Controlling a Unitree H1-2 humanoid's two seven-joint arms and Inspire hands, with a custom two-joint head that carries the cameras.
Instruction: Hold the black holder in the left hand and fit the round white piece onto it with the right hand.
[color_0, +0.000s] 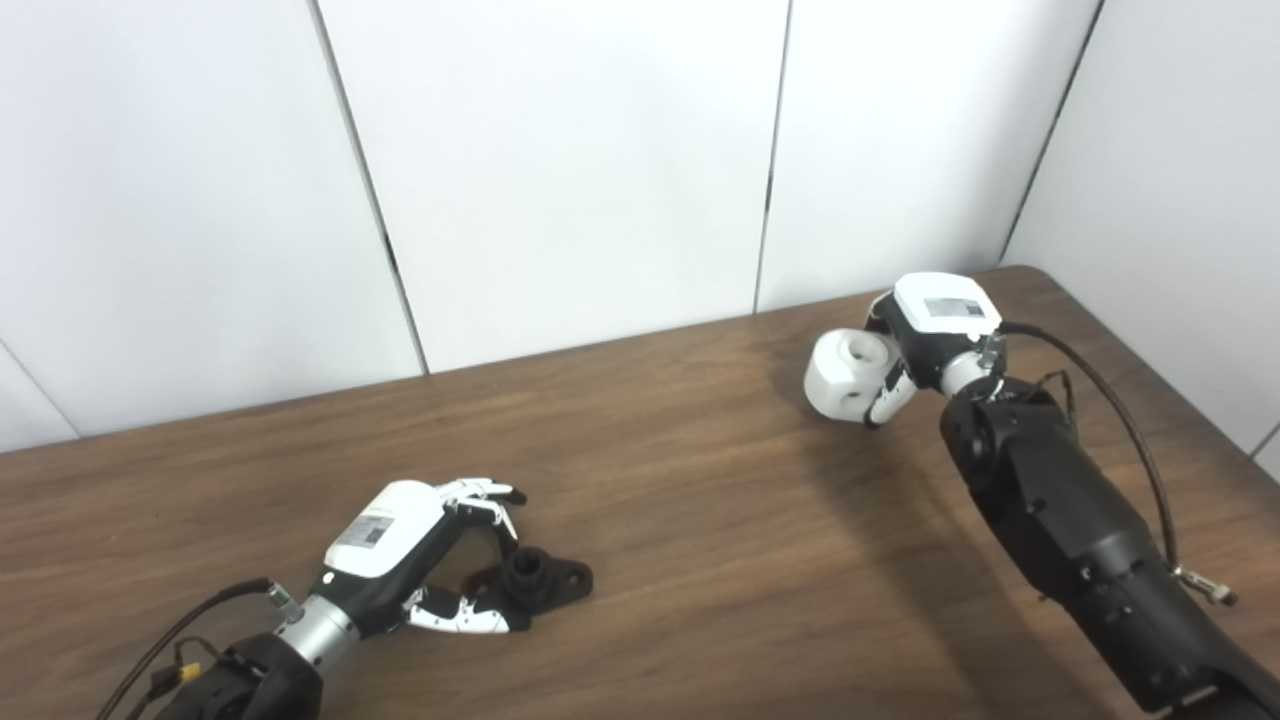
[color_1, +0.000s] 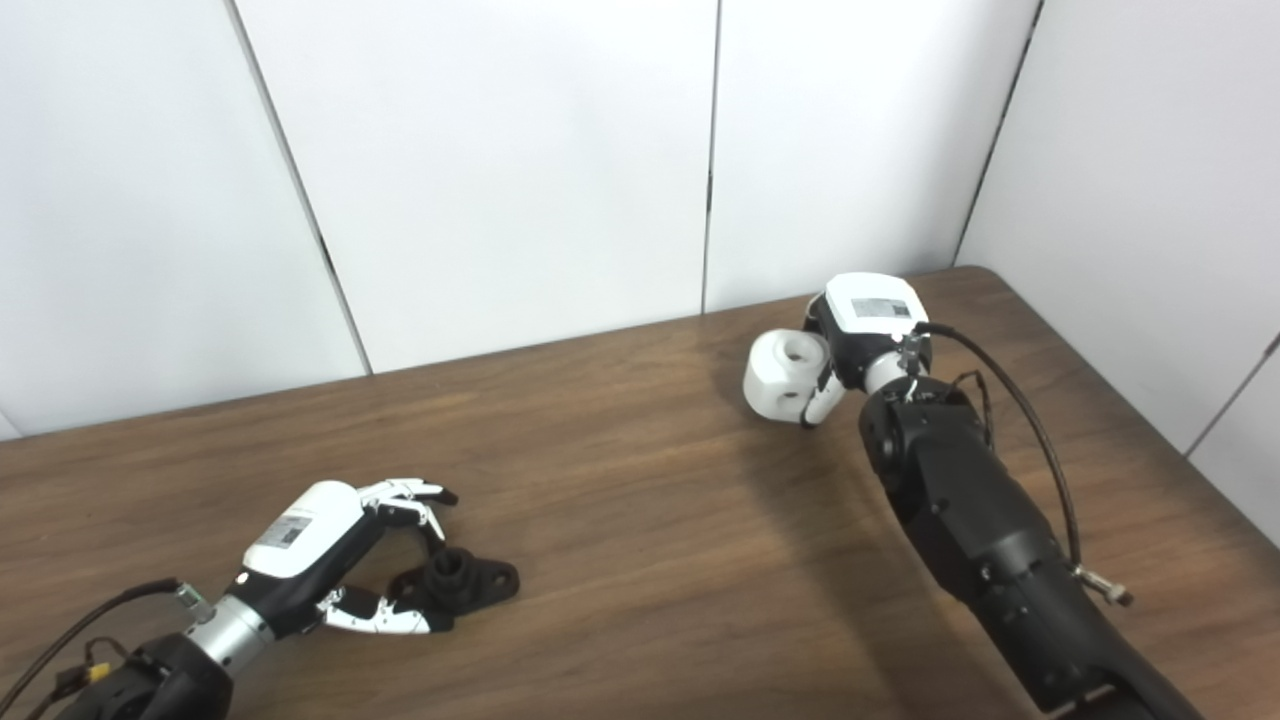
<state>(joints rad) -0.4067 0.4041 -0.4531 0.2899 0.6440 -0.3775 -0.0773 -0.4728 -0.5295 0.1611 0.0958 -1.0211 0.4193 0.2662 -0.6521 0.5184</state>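
Down in the lower left of the frame, the left hand (color_0: 420, 545) has its fingers spread around the black holder (color_0: 535, 580), which lies on the wooden table (color_0: 680, 520) with its long axis running left to right and its stub pointing up. Farther back, at the upper right, the right hand (color_0: 925, 345) is closed on the round white piece (color_0: 848, 375), its hole facing up.
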